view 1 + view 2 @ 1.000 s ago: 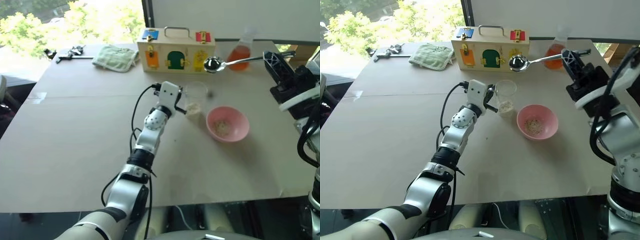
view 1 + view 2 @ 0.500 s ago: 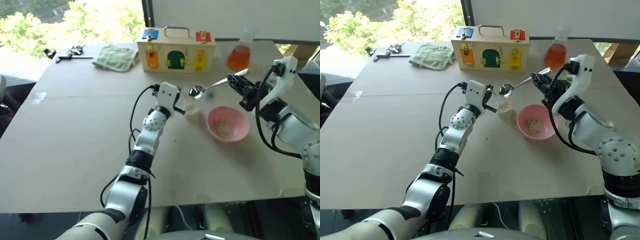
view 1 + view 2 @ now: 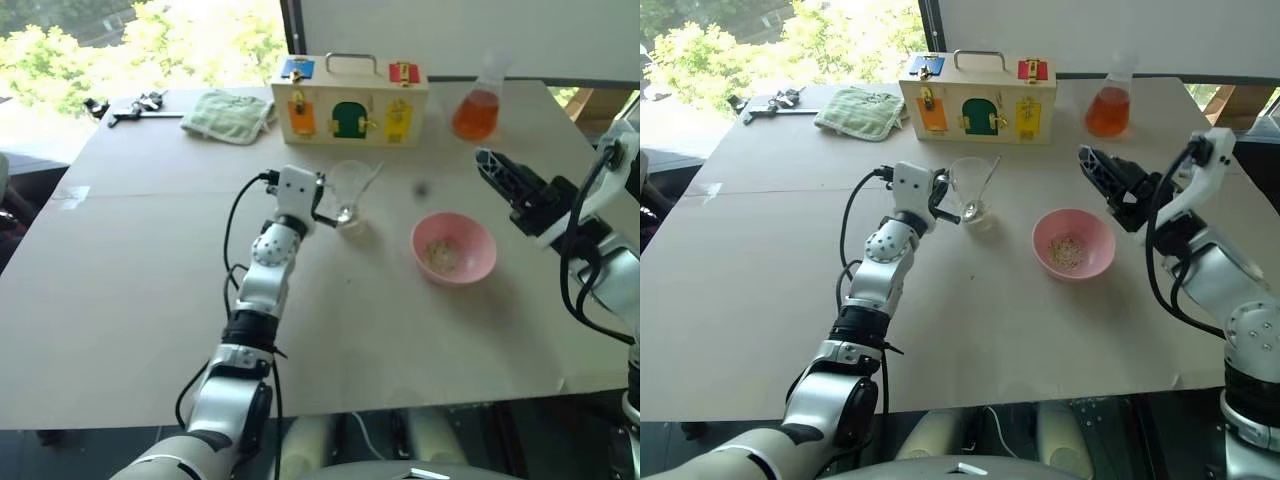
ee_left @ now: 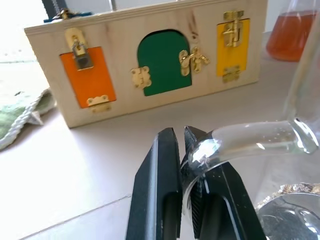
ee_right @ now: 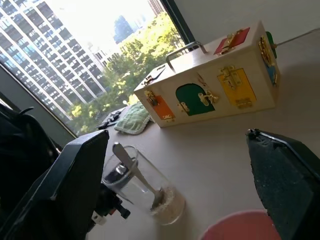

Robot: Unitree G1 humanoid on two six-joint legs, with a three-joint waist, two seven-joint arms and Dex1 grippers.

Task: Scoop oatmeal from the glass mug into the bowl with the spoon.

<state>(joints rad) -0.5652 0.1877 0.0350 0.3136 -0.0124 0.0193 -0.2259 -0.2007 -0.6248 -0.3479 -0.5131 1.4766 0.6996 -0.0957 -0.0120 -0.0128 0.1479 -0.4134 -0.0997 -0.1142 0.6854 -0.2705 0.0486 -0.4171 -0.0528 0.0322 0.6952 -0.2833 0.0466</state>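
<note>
The left gripper (image 4: pixel 181 131) is clamped on the curved handle of the glass mug (image 3: pixel 351 191), its two black fingers (image 4: pixel 162 165) squeezed nearly together with the clear glass loop running between them, as the left wrist view shows. The mug stands upright on the table (image 3: pixel 150 280) just to the right of that gripper. Inside it the spoon (image 3: pixel 983 187) leans against the rim, its long thin handle sticking up and away from the gripper, its small bowl down in the last of the oatmeal (image 5: pixel 167 201), a thin pale layer at the bottom of the glass. Past the mug, farther out from the left gripper, sits a wooden latch box (image 3: pixel 349 101) with orange, green and yellow doors and a metal carry handle; a green cloth (image 3: pixel 231 114) lies off to the gripper's left near the far table edge. To the right of the mug, well apart from it, rests the pink bowl (image 3: pixel 453 247) with a small scatter of oat flakes in its middle. The right gripper (image 5: pixel 175 185) hovers beyond the bowl on its right side, above the table, jaws spread wide and holding nothing, pointed back toward the mug. Behind it, near the far edge, stands a conical flask of orange liquid (image 3: pixel 477 108).
</note>
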